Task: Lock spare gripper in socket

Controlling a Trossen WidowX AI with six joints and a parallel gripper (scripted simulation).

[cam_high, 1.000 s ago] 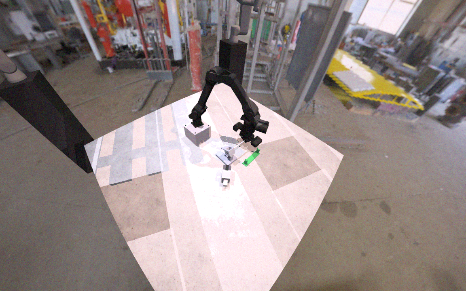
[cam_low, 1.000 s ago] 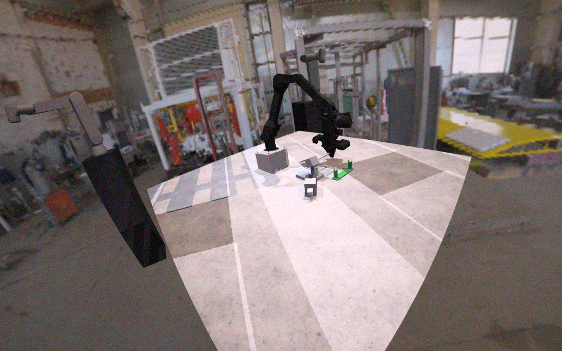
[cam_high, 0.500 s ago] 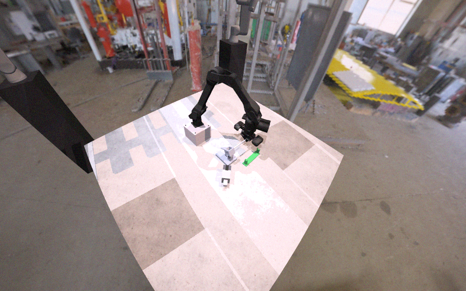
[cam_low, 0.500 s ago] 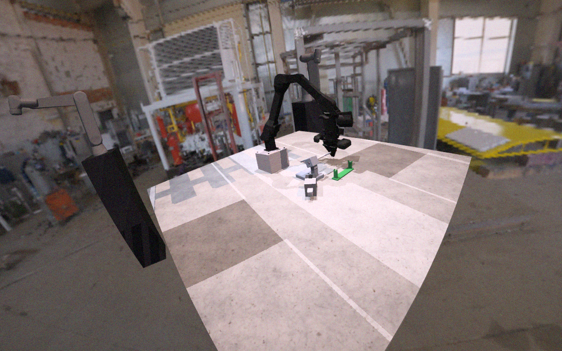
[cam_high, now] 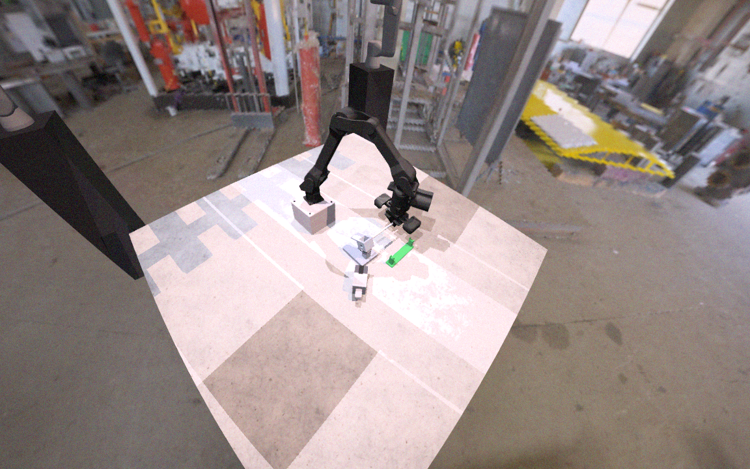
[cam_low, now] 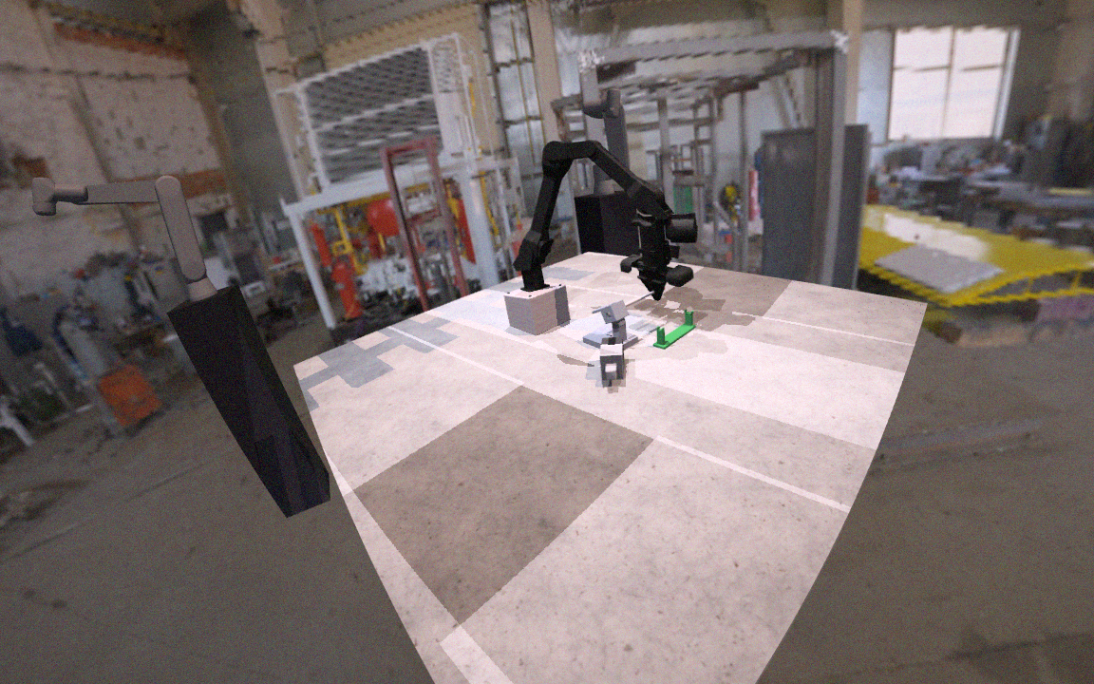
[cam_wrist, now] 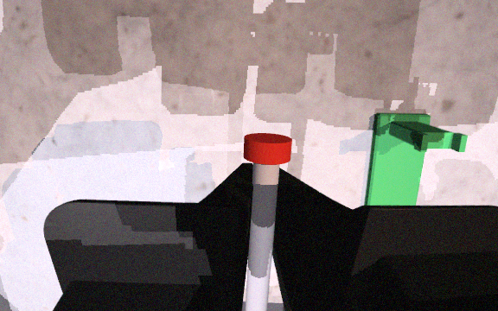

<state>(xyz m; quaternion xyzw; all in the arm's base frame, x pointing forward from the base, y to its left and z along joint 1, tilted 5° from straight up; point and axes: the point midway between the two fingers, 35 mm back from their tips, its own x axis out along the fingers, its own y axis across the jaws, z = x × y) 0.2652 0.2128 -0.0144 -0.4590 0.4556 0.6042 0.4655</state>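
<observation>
My gripper (cam_high: 394, 223) (cam_low: 658, 295) (cam_wrist: 257, 174) is shut on the lock pin. The pin's pale shaft (cam_high: 382, 230) (cam_low: 640, 301) (cam_wrist: 259, 255) runs from the fingers down-left toward the mount, and its red head (cam_wrist: 267, 149) stands beyond the fingertips in the wrist view. The grey mount socket (cam_high: 364, 243) (cam_low: 611, 313) stands on its base plate. I cannot tell whether the pin's far end is inside the socket or just outside it. The spare gripper (cam_high: 359, 281) (cam_low: 612, 363), white and grey, lies on the table in front of the mount, out of the socket.
A green cradle (cam_high: 402, 254) (cam_low: 675, 334) (cam_wrist: 396, 177) with upright end posts lies to the right of the mount, close to my gripper. The arm's base block (cam_high: 314, 217) (cam_low: 536, 310) stands behind and left of the mount. Patchy shadows cover the table top (cam_high: 261, 396).
</observation>
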